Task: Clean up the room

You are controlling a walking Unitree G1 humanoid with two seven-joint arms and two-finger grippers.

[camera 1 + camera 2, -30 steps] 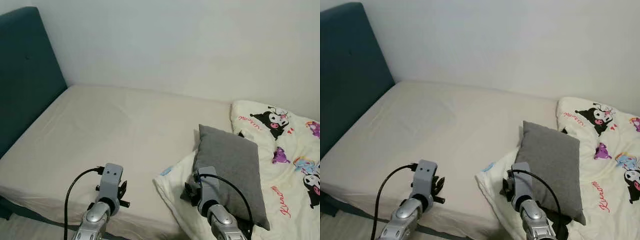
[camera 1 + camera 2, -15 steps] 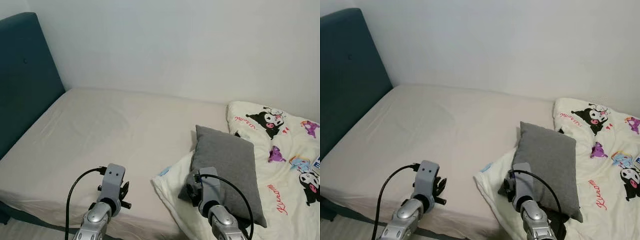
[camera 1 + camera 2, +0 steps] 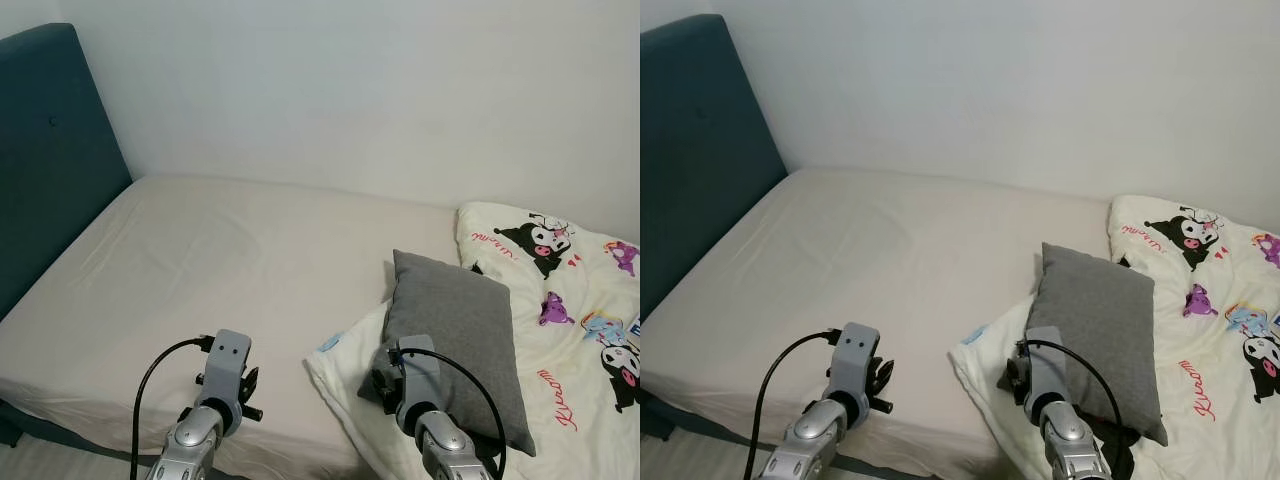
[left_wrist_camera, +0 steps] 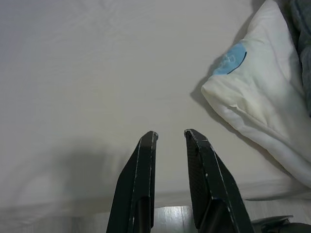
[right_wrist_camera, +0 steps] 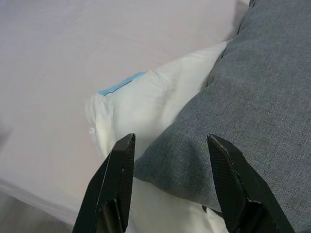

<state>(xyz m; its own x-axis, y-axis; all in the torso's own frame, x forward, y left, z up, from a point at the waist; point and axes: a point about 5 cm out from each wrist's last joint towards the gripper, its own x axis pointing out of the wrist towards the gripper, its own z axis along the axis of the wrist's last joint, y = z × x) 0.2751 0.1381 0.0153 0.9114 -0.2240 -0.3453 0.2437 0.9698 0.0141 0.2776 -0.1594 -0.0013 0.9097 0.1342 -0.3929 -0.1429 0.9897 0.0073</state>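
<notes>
I stand at the near edge of a bed (image 3: 200, 270) covered in a plain cream sheet, with a teal headboard (image 3: 45, 150) along its left end. The main risk I judge from here: if I close on the near corner of the grey pillow (image 3: 455, 345), my fingers may pinch the white duvet (image 5: 146, 104) under it as well, so both would drag together and the duvet could slide off the near edge of the bed. A grip on only the pillow's thin corner could also slip, since the cloth looks soft and loose.

My left gripper (image 4: 170, 138) hovers low over the bare sheet just inside the near edge, left of the duvet's corner. Its fingers are only a little apart and hold nothing.

My right gripper (image 5: 170, 145) is raised at the near edge, pointing at the pillow's near corner. Its fingers are spread wide, one over the white duvet and one over the grey cloth, gripping nothing; I cannot tell if they touch the fabric.

The pillow lies on top of the duvet towards the right end of the bed. The duvet, printed with cartoon characters (image 3: 540, 240), is bunched across that right end up to the wall.
</notes>
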